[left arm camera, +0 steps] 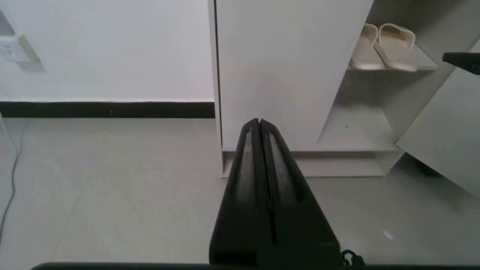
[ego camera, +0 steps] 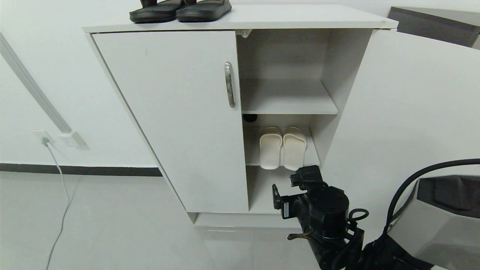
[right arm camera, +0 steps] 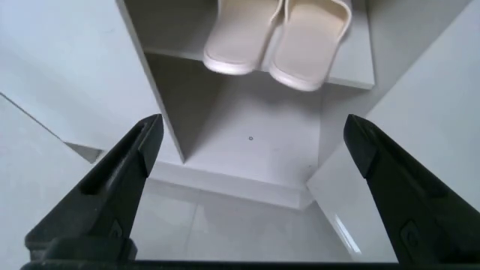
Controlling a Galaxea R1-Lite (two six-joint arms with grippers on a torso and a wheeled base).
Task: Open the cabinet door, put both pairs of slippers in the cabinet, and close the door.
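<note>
One cream slipper pair lay on the middle shelf of the cabinet; one black slipper pair sat on its top. The right door was open, the left door closed. The right gripper hung spread wide, empty, facing the bottom compartment. The left gripper was pressed together, empty.

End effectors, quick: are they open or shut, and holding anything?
Left end effector: shut, holding nothing.
Right end effector: open, holding nothing.

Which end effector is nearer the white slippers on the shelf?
Right. The right end effector is open, just below and in front of the white slippers; the left end effector is shut, farther back over the floor.
</note>
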